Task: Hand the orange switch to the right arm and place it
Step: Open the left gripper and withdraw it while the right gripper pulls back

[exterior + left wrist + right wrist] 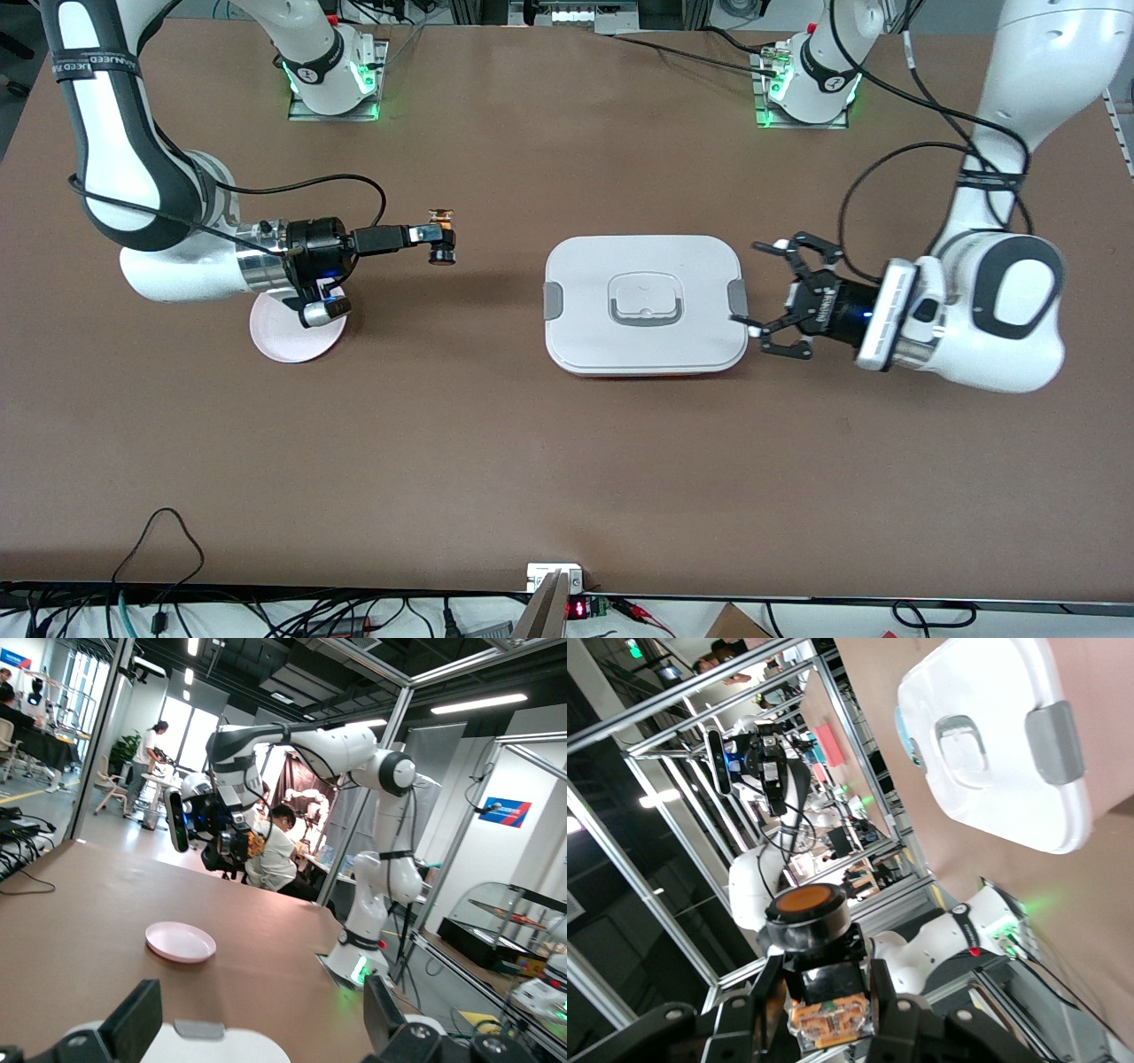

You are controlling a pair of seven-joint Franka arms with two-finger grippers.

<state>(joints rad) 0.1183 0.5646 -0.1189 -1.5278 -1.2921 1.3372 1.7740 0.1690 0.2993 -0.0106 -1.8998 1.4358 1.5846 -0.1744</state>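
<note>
My right gripper (440, 234) is shut on the orange switch (442, 241), a small black part with an orange cap and orange-brown body, held up in the air over bare table between the pink plate (285, 341) and the white box. In the right wrist view the switch (819, 970) sits clamped between both fingers (764, 1001), cap outward. My left gripper (772, 297) is open and empty at the white lidded box's (645, 303) edge toward the left arm's end. In the left wrist view its fingers (133, 1028) stand wide apart over the box lid (213, 1045).
The white lidded box with grey handle and clips sits mid-table. The pink plate lies under my right arm's wrist, also in the left wrist view (181, 942). Cables run along the table's edge nearest the front camera.
</note>
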